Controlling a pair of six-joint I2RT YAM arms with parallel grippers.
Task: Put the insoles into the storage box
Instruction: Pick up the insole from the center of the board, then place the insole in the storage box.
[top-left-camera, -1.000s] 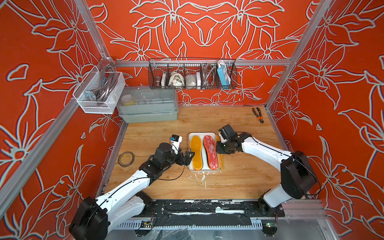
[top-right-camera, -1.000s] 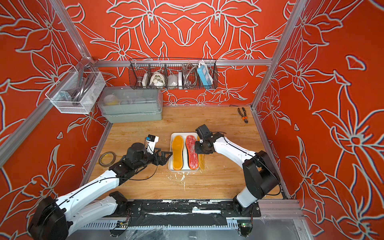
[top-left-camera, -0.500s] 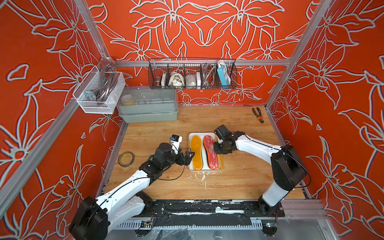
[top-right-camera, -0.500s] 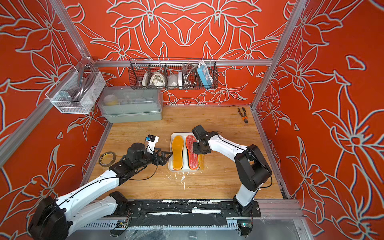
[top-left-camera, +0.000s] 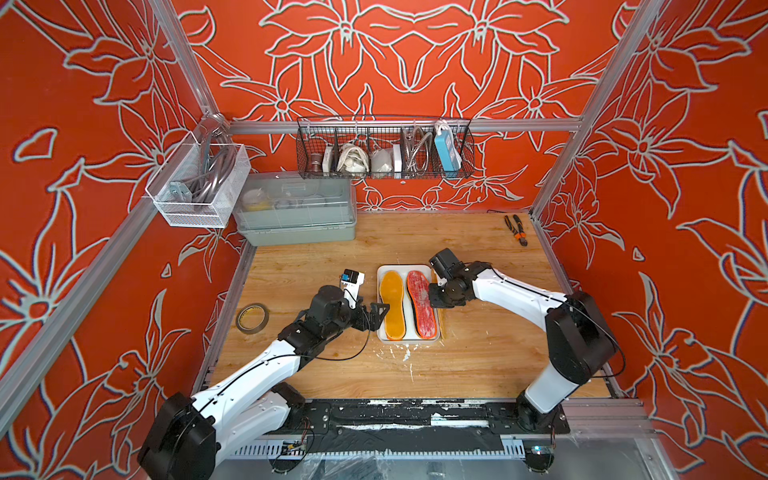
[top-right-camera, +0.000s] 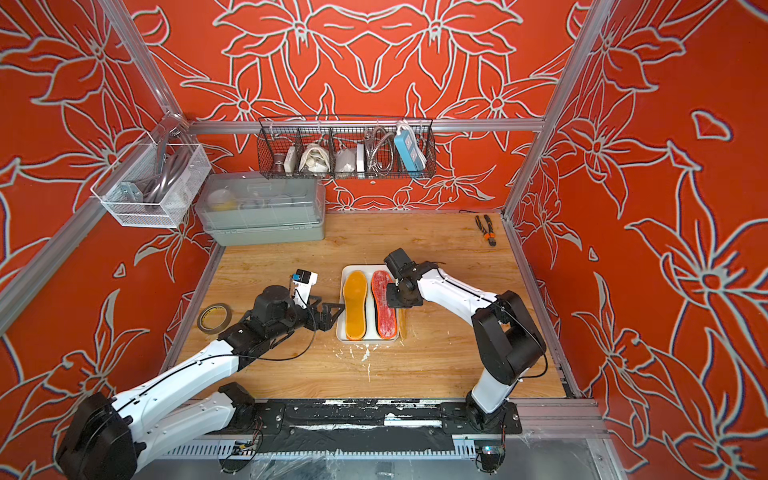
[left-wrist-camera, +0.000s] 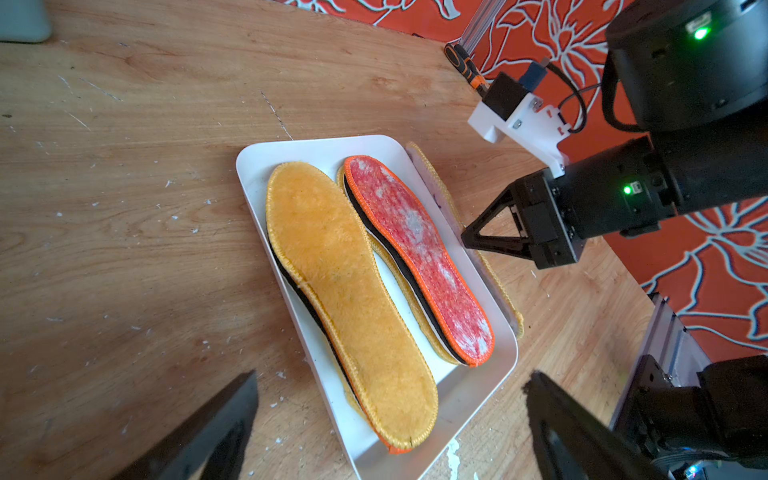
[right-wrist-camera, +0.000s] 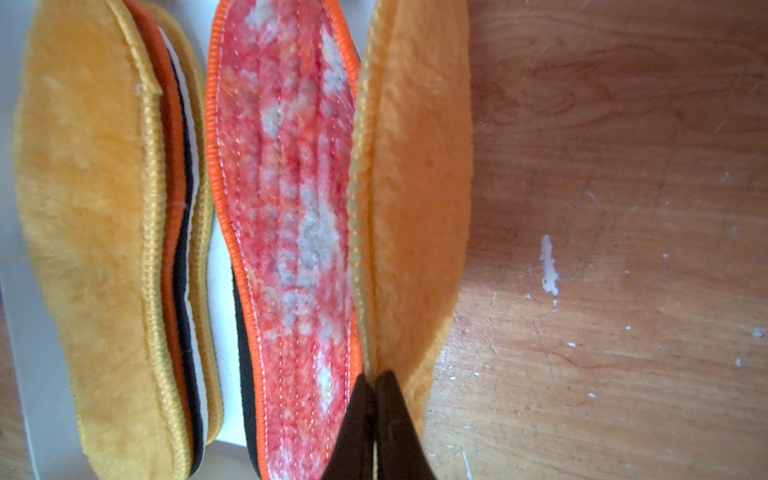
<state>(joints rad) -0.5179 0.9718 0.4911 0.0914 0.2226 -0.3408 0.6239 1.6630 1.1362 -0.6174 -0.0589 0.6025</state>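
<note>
— Wooden table (top-left-camera: 478, 357), orange flowered walls (top-left-camera: 415, 62). Where are the insoles (top-right-camera: 356, 305)?
— Two piles in the white tray (left-wrist-camera: 255, 163), a yellow insole (top-left-camera: 392, 305) topping one, a red insole (top-left-camera: 420, 305) the other. A stray insole (right-wrist-camera: 415, 187), yellow too, stands on edge just outside the rim.
— And the grippers?
— Right gripper (right-wrist-camera: 375, 386) pinches the stray insole; left gripper (top-left-camera: 376, 316) gapes wide beside the tray.

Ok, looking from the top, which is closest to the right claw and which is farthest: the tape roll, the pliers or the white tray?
1. White tray: right beside the right claw, which pinches an amber insole.
2. Pliers: back right corner.
3. Tape roll: far across, on the left side.
</note>
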